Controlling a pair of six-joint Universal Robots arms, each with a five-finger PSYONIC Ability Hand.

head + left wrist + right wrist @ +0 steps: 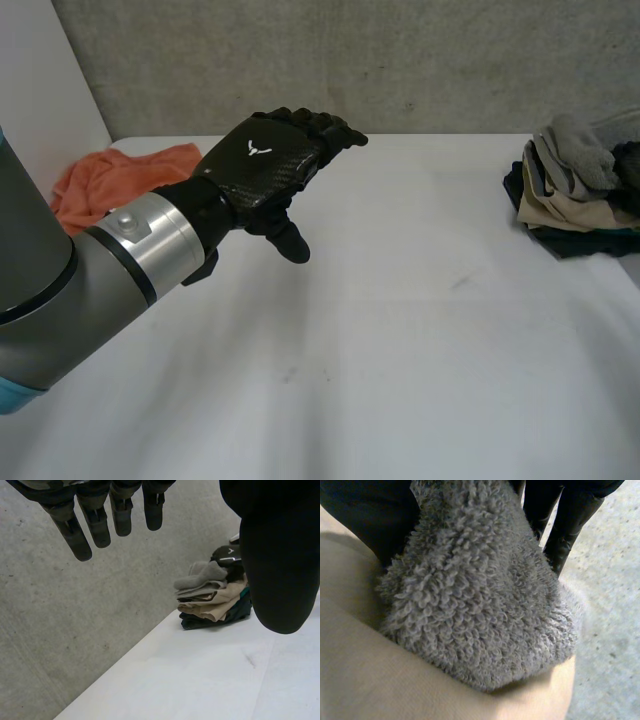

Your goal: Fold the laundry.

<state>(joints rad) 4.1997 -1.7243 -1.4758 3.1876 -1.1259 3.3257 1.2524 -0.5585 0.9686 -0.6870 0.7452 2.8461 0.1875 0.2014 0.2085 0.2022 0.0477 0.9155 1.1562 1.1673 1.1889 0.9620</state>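
Head view: crumpled cloth (120, 175) lies on the table (400, 350) at upper left, just left of the left hand (265, 160) hanging above upper middle. Laundry stack (575, 200) at right edge, terry towel (585, 150) on top, pinched in the right hand (370, 520).
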